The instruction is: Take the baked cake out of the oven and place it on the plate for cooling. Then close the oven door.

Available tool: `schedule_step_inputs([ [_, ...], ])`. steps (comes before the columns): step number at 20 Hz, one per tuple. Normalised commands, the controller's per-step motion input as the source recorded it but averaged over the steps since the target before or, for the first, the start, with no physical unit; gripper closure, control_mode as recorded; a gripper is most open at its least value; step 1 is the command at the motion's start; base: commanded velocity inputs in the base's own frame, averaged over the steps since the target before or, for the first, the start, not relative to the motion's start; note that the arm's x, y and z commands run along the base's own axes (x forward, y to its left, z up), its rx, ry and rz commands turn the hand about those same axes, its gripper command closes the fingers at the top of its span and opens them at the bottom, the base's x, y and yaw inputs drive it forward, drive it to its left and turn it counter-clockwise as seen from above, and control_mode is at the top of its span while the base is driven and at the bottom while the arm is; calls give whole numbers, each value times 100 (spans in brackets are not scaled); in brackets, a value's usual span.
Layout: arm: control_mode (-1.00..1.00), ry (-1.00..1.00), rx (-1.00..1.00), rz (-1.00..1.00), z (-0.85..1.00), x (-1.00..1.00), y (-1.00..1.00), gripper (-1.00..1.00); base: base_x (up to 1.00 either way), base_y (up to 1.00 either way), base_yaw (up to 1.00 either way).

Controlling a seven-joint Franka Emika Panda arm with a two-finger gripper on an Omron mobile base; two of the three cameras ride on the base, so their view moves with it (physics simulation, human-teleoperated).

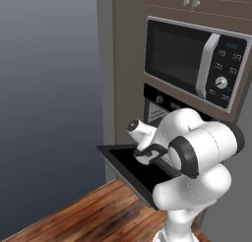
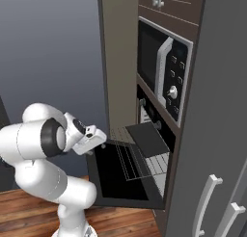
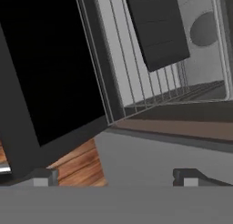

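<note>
Well, I had a wood floor [image 1: 93, 211] under me and a plain grey wall [image 1: 49, 88] left of the tall brown cabinet [image 2: 118, 62]. The oven [image 2: 153, 123] sat below the microwave [image 1: 194, 61], its door [image 2: 116, 176] dropped flat open, a wire rack [image 2: 126, 160] pulled out over it and a dark tray [image 2: 148, 137] above. My gripper [image 3: 113, 175] hung beside the door, fingers wide apart, holding nothing. The arm's bulk hid much of the oven from the left; I couldn't make out any cake.

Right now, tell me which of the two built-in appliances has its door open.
The oven, the lower unit: its oven door is dropped flat, baring the wire racks. The microwave above, with keypad and dial, is shut.
</note>
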Motion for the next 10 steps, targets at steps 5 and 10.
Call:
schedule_step_inputs([
  [5,-100,14,11,7,0,0,8,-100,0,0,0],
  [10,-100,9,11,8,-1,-6,19,-100,0,0,0],
])
